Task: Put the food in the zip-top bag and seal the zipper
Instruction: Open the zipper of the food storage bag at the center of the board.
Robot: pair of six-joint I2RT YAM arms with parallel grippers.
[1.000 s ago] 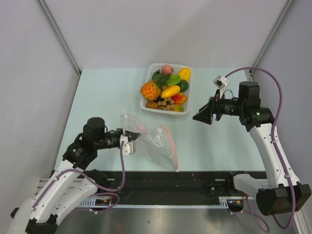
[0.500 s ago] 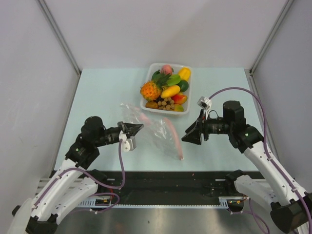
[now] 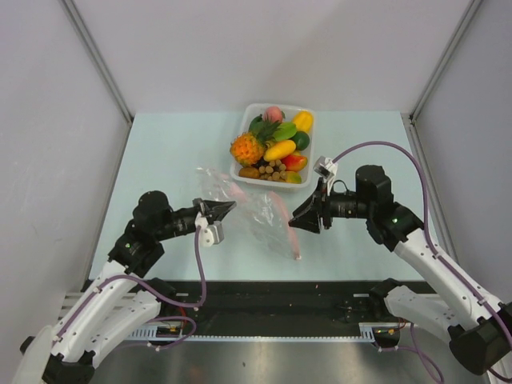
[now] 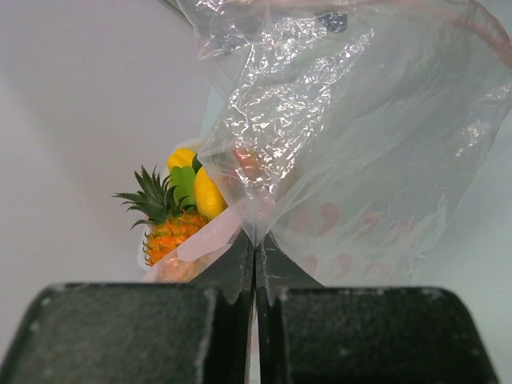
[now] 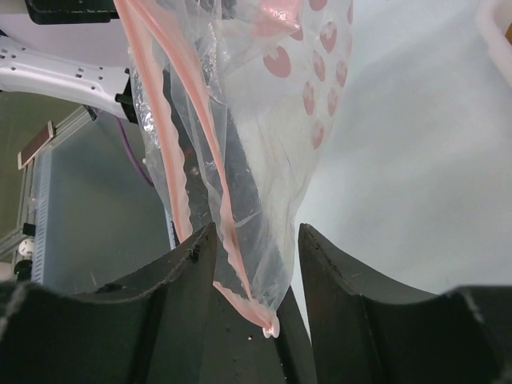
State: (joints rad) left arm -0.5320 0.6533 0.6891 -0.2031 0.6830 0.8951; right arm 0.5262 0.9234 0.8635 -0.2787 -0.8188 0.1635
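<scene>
From above, the clear crinkly zip-top bag with red printed marks (image 3: 258, 218) hangs lifted over the middle of the pale green table (image 3: 160, 152), toward 6 o'clock from the white rectangular plastic tray (image 3: 242, 178) at the table's 12 o'clock edge. All the small glossy toy fruits and vegetables (image 3: 280, 150) lie in that tray, the orange pineapple with a green top (image 3: 247, 148) at its 9 o'clock side. The left pincer (image 3: 222, 210) meets the bag at its 9 o'clock side and the right pincer (image 3: 301, 221) at its 3 o'clock side, by the thin pink-red zipper strip (image 3: 294, 248). In the left wrist view the left pincer (image 4: 254, 248) is fully shut, with a fold of the bag's film (image 4: 360, 144) pinched between its fingers; the pineapple (image 4: 164, 228) shows at 9 o'clock behind the plastic. In the right wrist view the right pincer (image 5: 256, 272) stands about half open, the zipper strip (image 5: 150, 80) and the bag's lower corner (image 5: 272, 144) hanging between its fingers (image 5: 188, 276), close to the 9 o'clock finger but not squeezed.
</scene>
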